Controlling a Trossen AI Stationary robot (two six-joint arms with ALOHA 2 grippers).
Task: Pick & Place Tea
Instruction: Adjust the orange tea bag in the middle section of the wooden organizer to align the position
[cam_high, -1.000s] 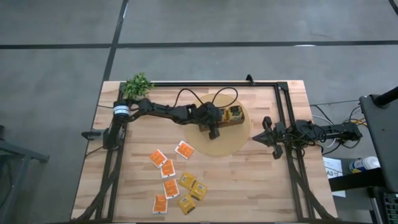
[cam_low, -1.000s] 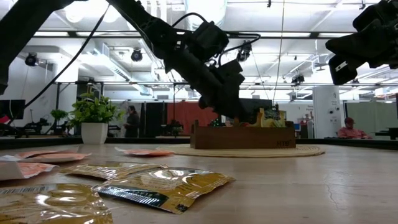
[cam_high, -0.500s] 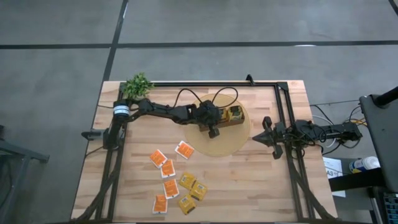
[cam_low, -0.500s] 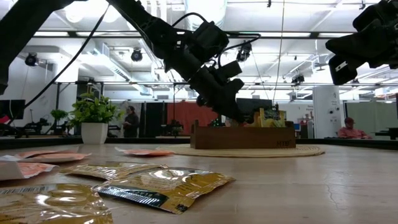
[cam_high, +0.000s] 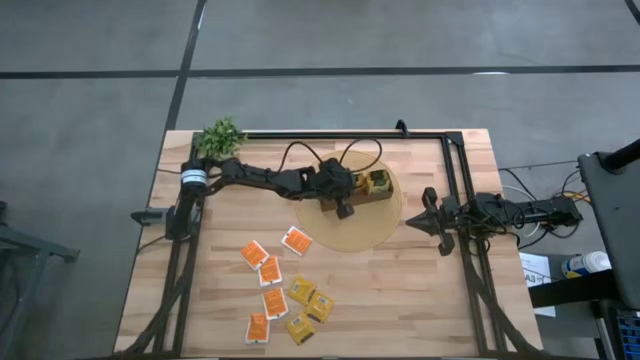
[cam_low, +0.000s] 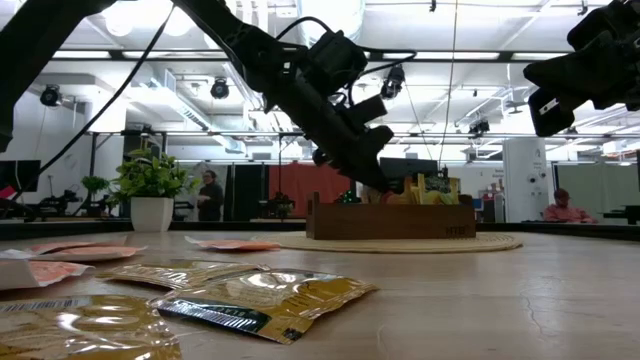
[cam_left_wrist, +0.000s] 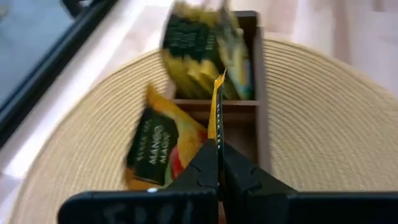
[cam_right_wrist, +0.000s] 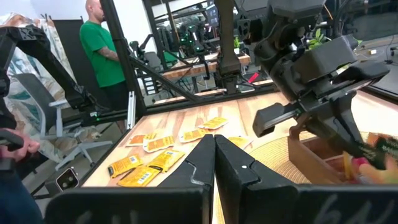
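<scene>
The left gripper (cam_left_wrist: 219, 163) was positioned over the wooden box (cam_high: 362, 187), which stood on the round woven mat (cam_high: 372, 228). Its fingers were clenched on the edge of 1 yellow tea sachet (cam_left_wrist: 217, 109), held upright above the box's middle compartment. More yellow sachets with dark labels (cam_left_wrist: 193, 59) stood in the end compartment, and another (cam_left_wrist: 152, 146) leaned at the box's side wall. The remaining loose sachets (cam_high: 283, 288), orange-and-white and yellow, lay scattered on the table (cam_high: 420, 300) near its front edge. The right gripper (cam_right_wrist: 214, 149) waited at the table's right side, fingers pressed together, holding nothing.
</scene>
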